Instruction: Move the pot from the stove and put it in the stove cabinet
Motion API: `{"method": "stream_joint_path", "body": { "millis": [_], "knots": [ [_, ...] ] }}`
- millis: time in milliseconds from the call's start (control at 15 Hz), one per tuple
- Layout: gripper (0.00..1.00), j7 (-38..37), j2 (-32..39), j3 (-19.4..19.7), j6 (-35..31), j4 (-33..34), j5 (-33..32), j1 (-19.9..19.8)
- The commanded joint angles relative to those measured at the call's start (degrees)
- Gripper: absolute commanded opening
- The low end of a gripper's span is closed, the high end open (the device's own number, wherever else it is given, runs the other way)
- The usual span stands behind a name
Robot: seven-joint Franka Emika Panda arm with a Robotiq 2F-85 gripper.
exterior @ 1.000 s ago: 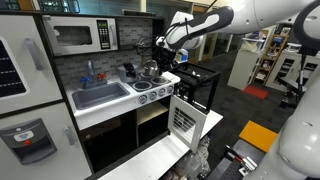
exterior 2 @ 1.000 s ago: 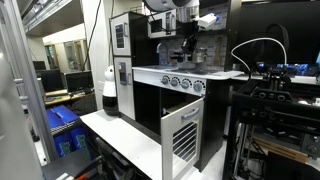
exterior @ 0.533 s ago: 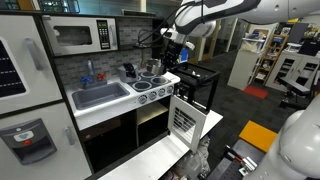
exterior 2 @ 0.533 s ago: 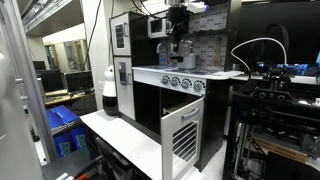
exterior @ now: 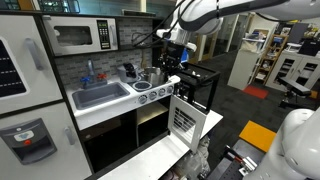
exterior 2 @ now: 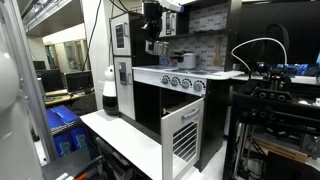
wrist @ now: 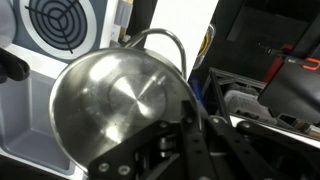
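- Bench [exterior: 105,108]: we see a white play-kitchen top, with its stove burner [wrist: 60,20] below the jaws.
- Cabinet door [exterior: 184,118]: open, lower still.
- Pot [wrist: 115,100]: steel, empty, clamped at the rim by the closed jaws, clear above the stove.

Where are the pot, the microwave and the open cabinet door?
pot [wrist: 115,105], wrist view, middle of its steel surface.
microwave [exterior: 76,38], in an exterior view, its door window.
cabinet door [exterior: 182,120], in an exterior view, its slatted panel.
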State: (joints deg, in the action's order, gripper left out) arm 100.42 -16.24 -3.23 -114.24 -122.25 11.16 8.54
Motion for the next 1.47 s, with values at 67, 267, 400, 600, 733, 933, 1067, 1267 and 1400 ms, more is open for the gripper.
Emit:
{"method": "stream_joint_path", "body": {
  "millis": [67,267,400,600,733,933,1067,1267,1400],
  "knots": [
    [0.01,-5.9,-3.6,-2.4,-2.8,-8.1,-3.2,1.7],
    [0.01,-11.3,-4.3,-4.1,-9.1,-14.9,-7.3,2.4],
    [0.01,-14.1,-4.4,-4.6,-13.3,-19.1,-9.5,3.1],
    [0.01,-17.3,-4.0,-5.1,-21.5,-25.5,-12.6,4.0],
    [0.01,-20.0,-3.2,-5.4,-26.6,-29.0,-15.0,4.2],
    [0.01,-24.7,-2.4,-5.8,-33.2,-33.5,-20.0,3.7],
    [0.01,-28.4,-1.4,-6.1,-37.0,-35.9,-24.0,3.1],
    [0.01,-33.3,0.3,-6.0,-40.8,-38.3,-29.4,2.5],
    [0.01,-36.9,3.1,-6.1,-43.1,-37.3,-33.3,1.5]
  ]
}}
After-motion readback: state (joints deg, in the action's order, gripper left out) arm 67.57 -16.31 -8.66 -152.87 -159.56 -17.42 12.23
